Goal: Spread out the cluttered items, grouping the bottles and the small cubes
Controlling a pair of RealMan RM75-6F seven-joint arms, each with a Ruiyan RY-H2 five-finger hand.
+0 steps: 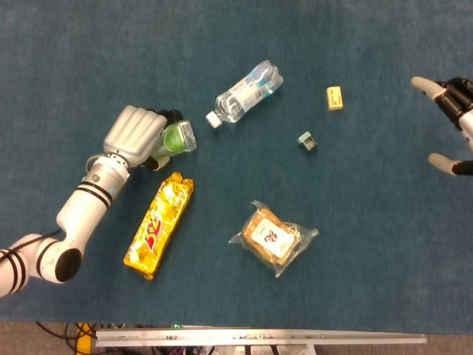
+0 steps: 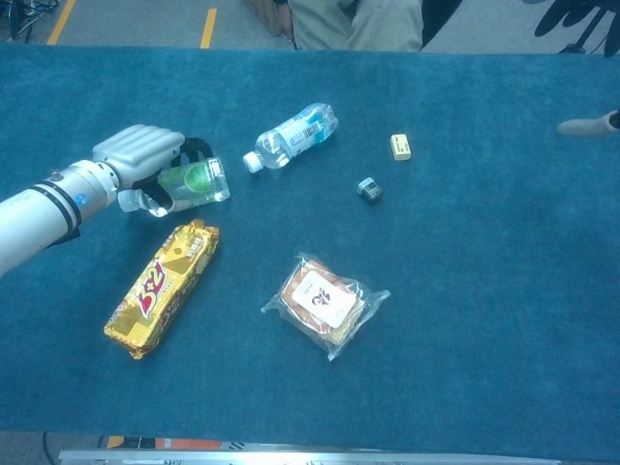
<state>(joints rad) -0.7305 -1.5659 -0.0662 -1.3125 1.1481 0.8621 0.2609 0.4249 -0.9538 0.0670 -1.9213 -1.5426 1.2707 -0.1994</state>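
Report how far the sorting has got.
Done: little. The gold snack bar and bagged pastry lie apart near the front.
In hand: the left hand grips the green bottle, beside the clear bottle.
Left: the yellow cube and grey cube sit apart, ungrouped; the right hand holds nothing.

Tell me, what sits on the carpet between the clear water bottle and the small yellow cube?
Nothing. In the head view, only bare blue carpet separates the clear water bottle from the small yellow cube; the small grey cube lies nearer the camera.
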